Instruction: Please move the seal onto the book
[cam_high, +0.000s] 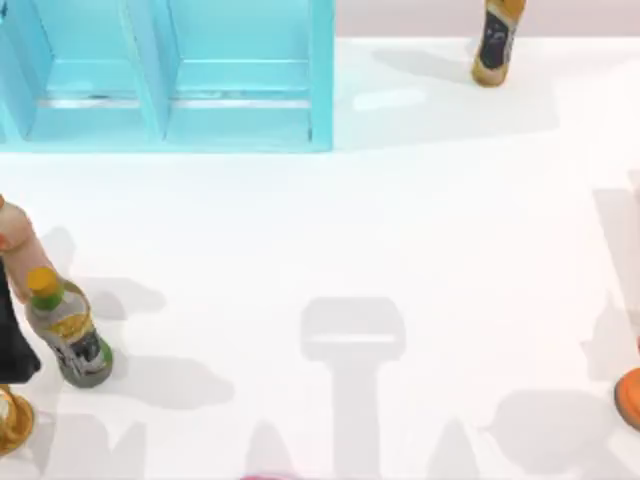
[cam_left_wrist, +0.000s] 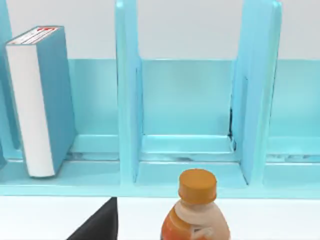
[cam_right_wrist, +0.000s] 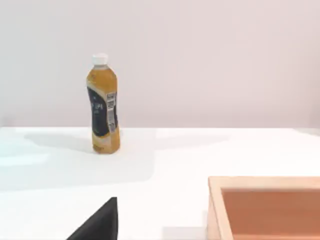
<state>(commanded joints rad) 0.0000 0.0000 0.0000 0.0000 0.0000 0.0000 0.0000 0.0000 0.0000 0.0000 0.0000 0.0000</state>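
The seal is out of view. The book (cam_left_wrist: 45, 100), teal-blue with white page edges, stands upright in an end compartment of the light-blue shelf unit (cam_left_wrist: 190, 150) in the left wrist view. A dark wedge of my left gripper (cam_left_wrist: 97, 222) shows at that view's lower edge, short of the shelf. A similar dark wedge of my right gripper (cam_right_wrist: 97, 222) hangs over the white table. Arm shadows (cam_high: 352, 360) lie across the table's near middle in the top view.
The shelf unit (cam_high: 170, 75) fills the far left. An amber bottle (cam_high: 495, 45) stands at the far right, a yellow-capped bottle (cam_high: 68, 330) and an orange bottle (cam_high: 12, 245) at the left edge. A wooden tray (cam_right_wrist: 265, 207) lies near my right gripper.
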